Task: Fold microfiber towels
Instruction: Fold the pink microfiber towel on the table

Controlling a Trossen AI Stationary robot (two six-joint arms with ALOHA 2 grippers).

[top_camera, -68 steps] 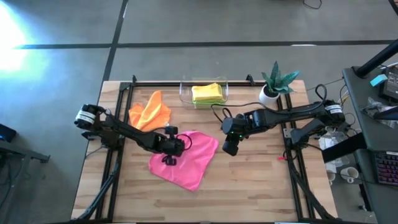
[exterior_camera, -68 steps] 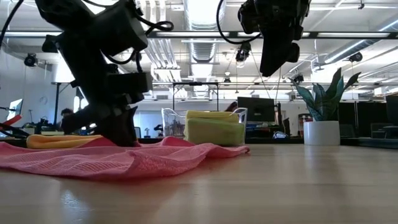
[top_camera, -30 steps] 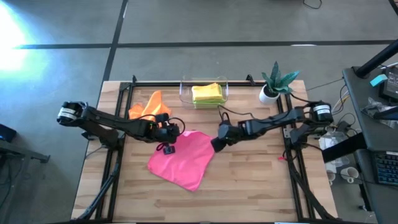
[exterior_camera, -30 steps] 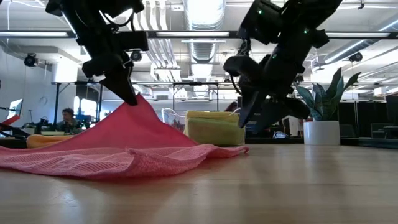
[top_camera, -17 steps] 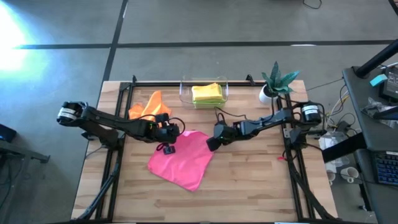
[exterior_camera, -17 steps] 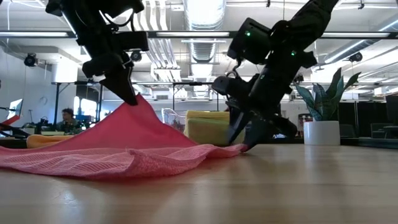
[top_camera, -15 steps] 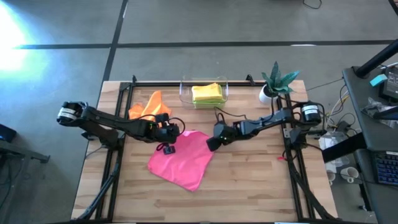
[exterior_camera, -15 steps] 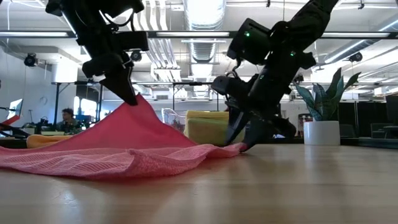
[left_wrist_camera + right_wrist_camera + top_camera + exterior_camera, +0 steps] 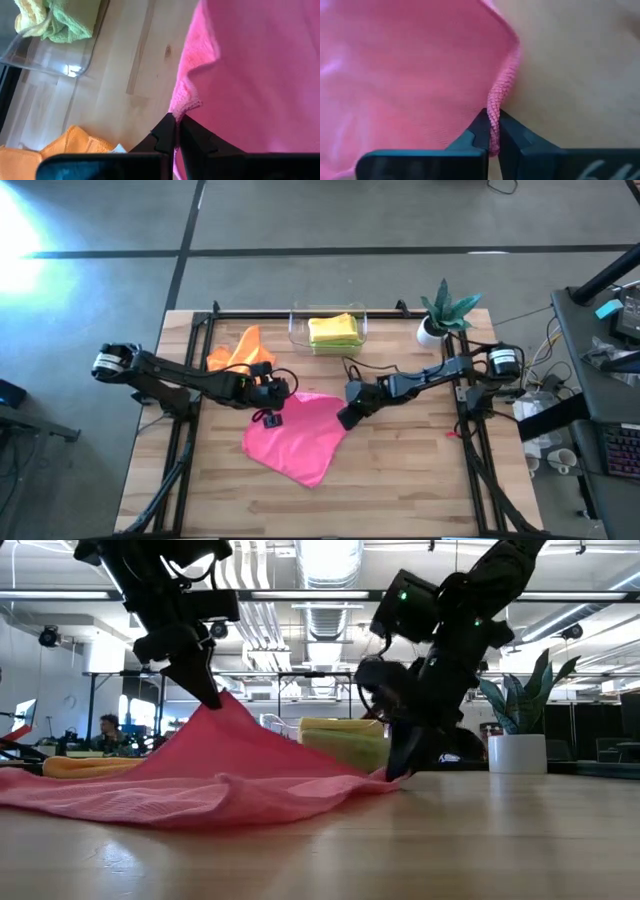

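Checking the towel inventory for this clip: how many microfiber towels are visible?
4: pink towel spread mid-table; orange towel at the back left; yellow towel atop a green towel in the clear bin. More may be hidden there.

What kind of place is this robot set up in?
Most likely an open-plan lab or workshop. The low view shows exposed ceiling ducts and a person at a desk beyond the table; the high view shows a concrete floor and a cluttered workstation beside the wooden table.

bin (image 9: 47,62) cut off at frame edge, orange towel (image 9: 85,766) partly hidden behind left arm
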